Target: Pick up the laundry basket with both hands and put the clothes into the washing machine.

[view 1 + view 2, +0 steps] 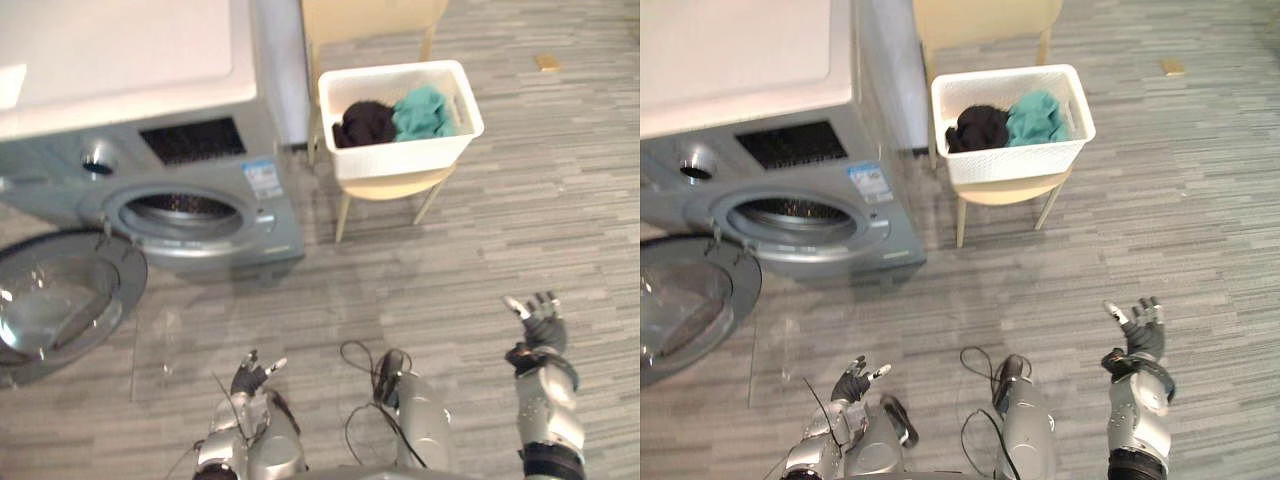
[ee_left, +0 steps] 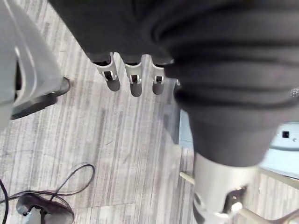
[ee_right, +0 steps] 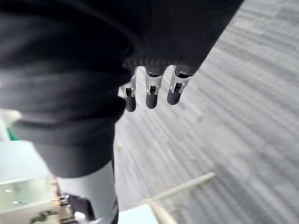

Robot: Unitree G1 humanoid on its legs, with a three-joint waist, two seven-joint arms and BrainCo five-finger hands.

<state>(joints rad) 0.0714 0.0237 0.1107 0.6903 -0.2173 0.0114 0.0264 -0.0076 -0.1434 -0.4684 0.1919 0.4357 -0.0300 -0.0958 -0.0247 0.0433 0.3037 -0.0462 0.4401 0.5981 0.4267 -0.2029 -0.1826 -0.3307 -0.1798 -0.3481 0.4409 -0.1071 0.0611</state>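
Left robot hand point(image 1: 252, 376), right robot hand point(image 1: 538, 322) fingers spread, empty; washing machine point(image 1: 120, 60) label point(image 1: 262, 178) unreadable.

Left hand point(image 1: 250, 378) and right hand point(image 1: 541, 325) hang low, well apart, fingers spread.

Pale wooden chair point(image 1: 372, 20), grey plank floor point(image 1: 450, 270), small tan piece point(image 1: 547, 62) lying away from the chair

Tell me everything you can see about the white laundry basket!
The laundry basket is white and rectangular, plastic-looking, with tiny holes in its walls. It sits upright on a pale wooden chair, right of the washing machine. Inside lie a dark garment and a teal garment, side by side. Nothing else touches it.
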